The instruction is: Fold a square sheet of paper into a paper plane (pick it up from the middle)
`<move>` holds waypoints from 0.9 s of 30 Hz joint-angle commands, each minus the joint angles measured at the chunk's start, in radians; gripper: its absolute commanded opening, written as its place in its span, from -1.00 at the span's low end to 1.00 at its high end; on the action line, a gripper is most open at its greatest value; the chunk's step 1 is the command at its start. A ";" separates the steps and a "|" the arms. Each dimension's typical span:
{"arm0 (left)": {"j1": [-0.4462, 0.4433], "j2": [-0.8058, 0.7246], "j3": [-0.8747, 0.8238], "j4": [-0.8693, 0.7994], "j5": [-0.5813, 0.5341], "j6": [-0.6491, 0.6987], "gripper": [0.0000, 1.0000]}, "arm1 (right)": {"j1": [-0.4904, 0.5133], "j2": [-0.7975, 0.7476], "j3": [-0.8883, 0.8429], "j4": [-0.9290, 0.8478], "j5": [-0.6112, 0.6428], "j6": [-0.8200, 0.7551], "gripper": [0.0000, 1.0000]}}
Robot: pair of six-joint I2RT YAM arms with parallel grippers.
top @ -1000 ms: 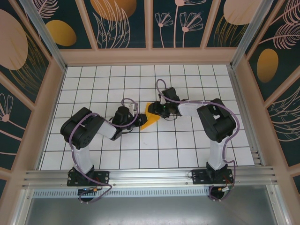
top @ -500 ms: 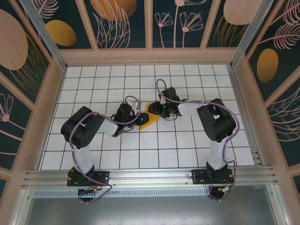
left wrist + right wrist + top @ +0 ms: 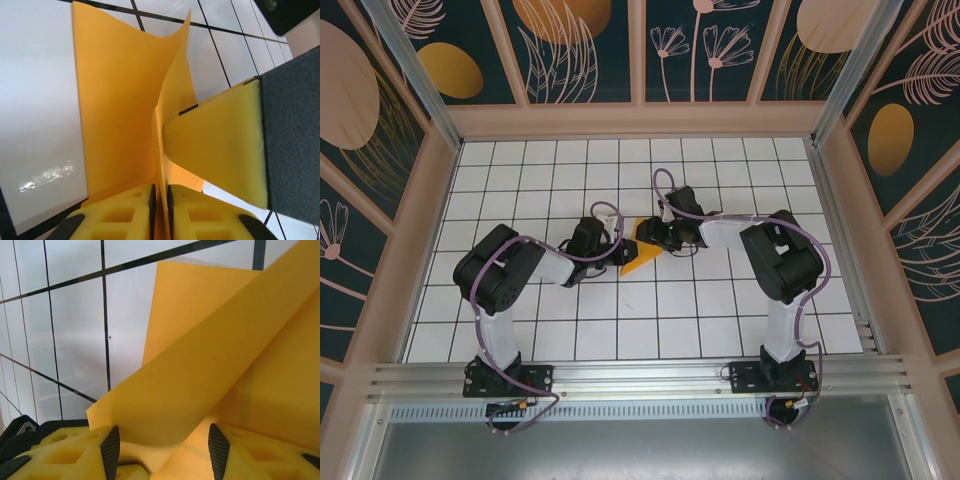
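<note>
The square sheet of paper [image 3: 641,260] is orange-yellow and partly folded into a pointed wedge. It lies mid-table between both grippers. My left gripper [image 3: 623,250] comes in from the left. In the left wrist view its jaws [image 3: 160,200] are shut on an upright crease of the paper [image 3: 115,100]. One yellow finger [image 3: 220,150] of the right gripper presses against that crease from the right. My right gripper [image 3: 651,238] reaches in from the right. Its jaws [image 3: 164,450] stand open, with a raised flap of the paper [image 3: 200,365] lying between the pads.
The white grid-tiled table [image 3: 700,310] is ringed by pale wooden walls [image 3: 640,120] with orange ovals on dark panels. An aluminium rail [image 3: 640,378] runs along the near edge by the arm bases. Open tiles lie on all sides of the paper.
My left gripper has closed its jaws onto the paper's crease, and its wrist has shifted slightly toward the paper. The right arm has not moved.
</note>
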 commanded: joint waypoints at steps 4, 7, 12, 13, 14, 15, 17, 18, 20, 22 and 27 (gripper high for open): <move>0.007 -0.021 -0.021 0.024 0.017 -0.016 -0.79 | -0.006 -0.116 -0.022 -0.004 0.016 0.025 0.03; 0.007 -0.031 -0.048 0.088 0.037 -0.038 -0.81 | -0.006 -0.179 -0.069 0.008 0.031 0.053 0.04; 0.006 -0.039 -0.092 0.201 0.084 -0.103 -0.84 | -0.006 -0.279 -0.170 0.023 0.059 0.125 0.05; 0.004 -0.044 -0.098 0.210 0.086 -0.107 -0.84 | -0.005 -0.295 -0.188 0.030 0.058 0.136 0.06; 0.003 -0.051 -0.106 0.221 0.085 -0.111 -0.85 | -0.006 -0.308 -0.206 0.034 0.059 0.149 0.07; 0.001 -0.059 -0.111 0.223 0.080 -0.115 -0.85 | -0.005 -0.318 -0.217 0.034 0.058 0.161 0.07; -0.007 -0.072 -0.112 0.220 0.074 -0.114 -0.85 | -0.004 -0.334 -0.236 0.046 0.050 0.177 0.07; -0.013 -0.076 -0.110 0.217 0.072 -0.114 -0.85 | -0.006 -0.338 -0.244 0.051 0.045 0.183 0.08; -0.020 -0.081 -0.110 0.220 0.068 -0.120 -0.85 | -0.005 -0.340 -0.252 0.054 0.037 0.189 0.08; -0.027 -0.086 -0.112 0.228 0.063 -0.127 -0.85 | -0.006 -0.337 -0.257 0.058 0.037 0.195 0.08; -0.036 -0.070 -0.125 0.247 0.049 -0.146 -0.84 | -0.004 -0.303 -0.264 0.104 0.013 0.202 0.08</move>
